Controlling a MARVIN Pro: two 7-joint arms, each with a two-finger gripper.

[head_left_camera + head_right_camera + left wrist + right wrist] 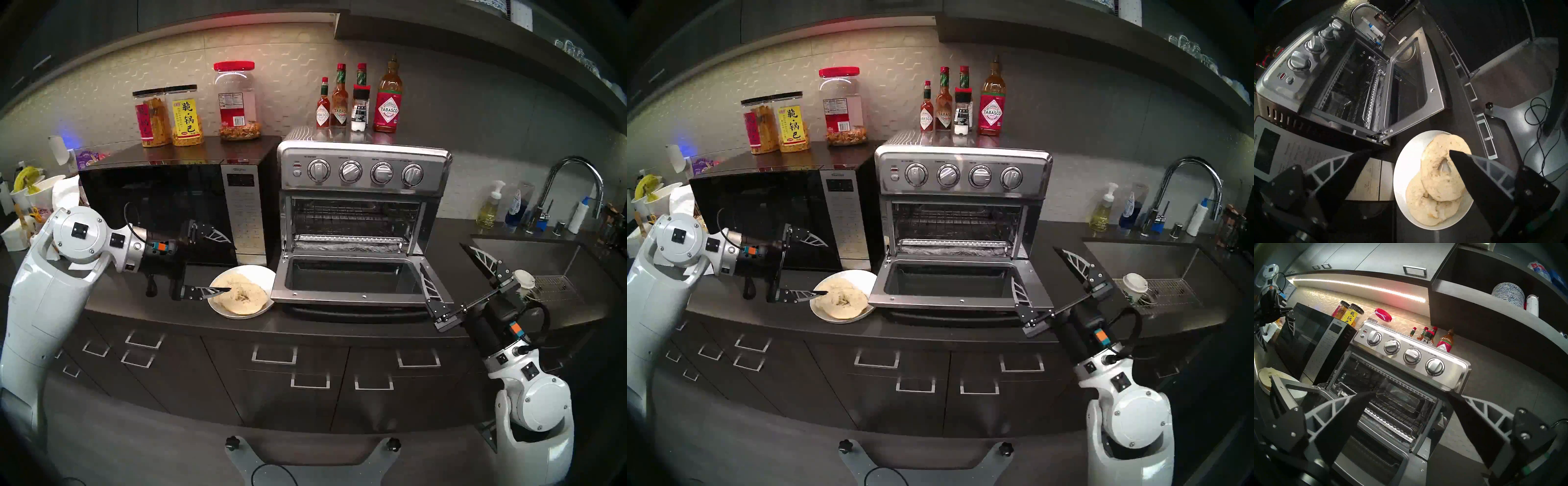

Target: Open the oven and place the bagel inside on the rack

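The counter (339,332) carries the black microwave (156,210) at far left and, touching its right side, the oven (363,169), whose glass door (353,278) lies dropped flat toward the near edge, so the cavity stands open. Inside, the rack (353,217) spans the width above the foil-lined tray (349,241), with free room above it for a flat load. The door's left edge almost meets the white plate (261,271), parked just in front of the microwave, probably to keep the carry short. The bagel (242,293) lies there, two pale halves overlapping. The left gripper (227,263) is spread wide and empty, one fingertip over the bagel's hole, the other up by the microwave; whether it touches I cannot tell. The right gripper (444,261) hangs released and empty past the door's right corner, clear of the route in.
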